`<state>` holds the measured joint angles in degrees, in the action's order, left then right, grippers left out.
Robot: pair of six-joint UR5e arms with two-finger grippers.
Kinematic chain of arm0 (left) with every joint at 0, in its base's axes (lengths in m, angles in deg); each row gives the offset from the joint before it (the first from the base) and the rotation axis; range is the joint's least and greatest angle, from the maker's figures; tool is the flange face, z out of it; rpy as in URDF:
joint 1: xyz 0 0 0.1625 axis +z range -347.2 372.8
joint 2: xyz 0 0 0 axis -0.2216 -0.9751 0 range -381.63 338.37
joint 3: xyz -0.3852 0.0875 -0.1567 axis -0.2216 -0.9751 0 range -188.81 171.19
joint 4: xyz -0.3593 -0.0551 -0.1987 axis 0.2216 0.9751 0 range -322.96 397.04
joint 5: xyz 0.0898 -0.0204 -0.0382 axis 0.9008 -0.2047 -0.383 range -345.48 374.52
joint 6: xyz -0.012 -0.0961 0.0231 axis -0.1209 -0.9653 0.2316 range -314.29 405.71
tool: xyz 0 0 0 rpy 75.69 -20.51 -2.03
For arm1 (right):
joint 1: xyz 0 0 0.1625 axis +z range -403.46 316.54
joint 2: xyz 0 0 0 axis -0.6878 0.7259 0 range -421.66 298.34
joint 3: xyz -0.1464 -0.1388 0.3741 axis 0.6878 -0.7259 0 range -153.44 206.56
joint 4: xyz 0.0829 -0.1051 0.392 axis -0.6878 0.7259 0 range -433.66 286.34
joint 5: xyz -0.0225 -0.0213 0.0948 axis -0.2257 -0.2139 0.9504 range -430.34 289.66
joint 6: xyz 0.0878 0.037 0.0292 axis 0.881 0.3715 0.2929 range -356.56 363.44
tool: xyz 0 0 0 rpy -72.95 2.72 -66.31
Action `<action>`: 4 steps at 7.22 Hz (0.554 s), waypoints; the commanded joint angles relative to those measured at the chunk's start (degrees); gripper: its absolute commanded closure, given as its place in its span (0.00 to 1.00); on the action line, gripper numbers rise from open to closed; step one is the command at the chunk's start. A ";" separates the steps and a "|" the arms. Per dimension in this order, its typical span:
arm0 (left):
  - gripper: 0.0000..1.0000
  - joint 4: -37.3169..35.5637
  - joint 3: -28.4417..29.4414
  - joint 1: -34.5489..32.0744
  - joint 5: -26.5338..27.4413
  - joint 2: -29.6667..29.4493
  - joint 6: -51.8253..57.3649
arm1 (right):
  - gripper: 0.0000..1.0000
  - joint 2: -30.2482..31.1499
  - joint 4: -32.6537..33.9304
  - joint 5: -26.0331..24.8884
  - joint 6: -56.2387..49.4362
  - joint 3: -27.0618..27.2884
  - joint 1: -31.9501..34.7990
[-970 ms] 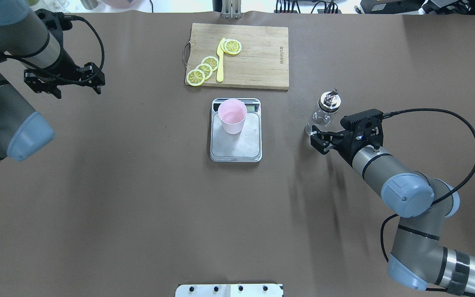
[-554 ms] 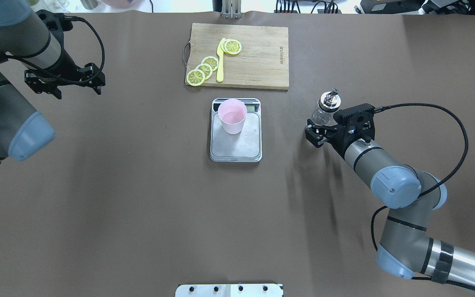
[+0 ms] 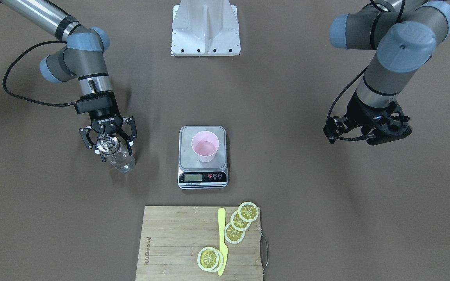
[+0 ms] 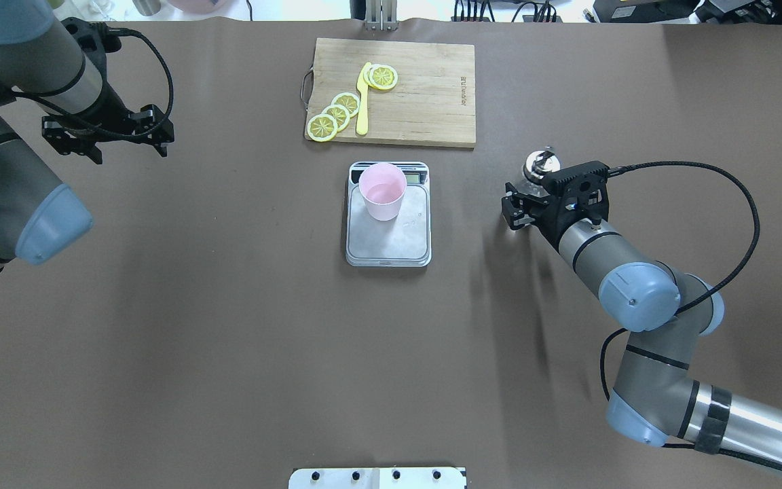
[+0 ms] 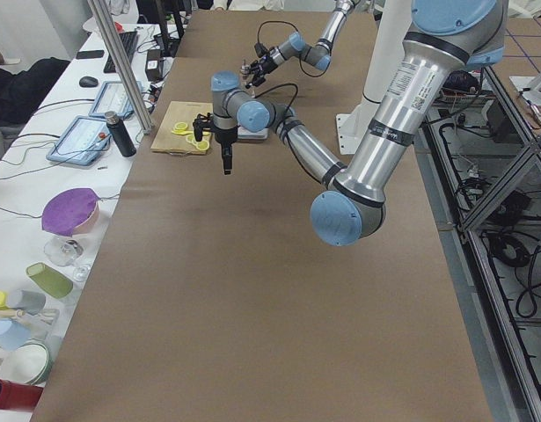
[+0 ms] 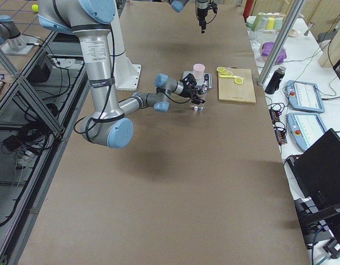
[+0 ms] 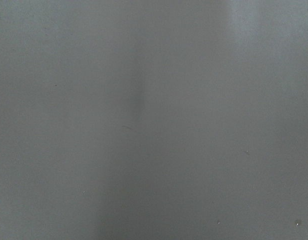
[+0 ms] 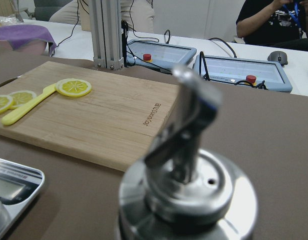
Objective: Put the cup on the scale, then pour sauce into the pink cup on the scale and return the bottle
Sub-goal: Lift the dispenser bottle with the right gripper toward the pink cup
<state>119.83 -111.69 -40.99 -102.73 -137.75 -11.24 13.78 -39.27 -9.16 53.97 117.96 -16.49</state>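
The pale pink cup stands upright on the middle part of the scale, also in the front view. The clear glass bottle with its metal pourer top stands on the table to the right of the scale. My right gripper is open, with its fingers on either side of the bottle. The right wrist view shows the pourer very close. My left gripper is open and empty, high over the table's far left.
A bamboo cutting board with lemon slices and a yellow knife lies behind the scale. The scale's display strip faces away from me. Operators' tablets and cables sit past the far table edge.
My right gripper has moved forward towards the bottle and now has its open fingers around it. The left arm, cup and scale have not moved.
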 commanded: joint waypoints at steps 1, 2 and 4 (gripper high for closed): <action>0.02 0.00 0.23 0.01 0.00 -0.07 0.00 | 0.50 -1.43 -0.02 0.25 0.09 -0.96 0.53; 0.02 0.09 0.23 -0.08 0.00 -0.07 0.08 | 0.99 -2.48 0.07 1.64 -0.25 -0.35 2.19; 0.02 0.18 0.32 -0.17 -0.09 0.02 0.08 | 1.00 -4.42 2.34 5.61 -9.52 -0.17 5.19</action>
<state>119.96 -111.45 -41.11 -102.75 -137.81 -11.17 10.29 -38.38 -5.13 50.11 117.59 -12.83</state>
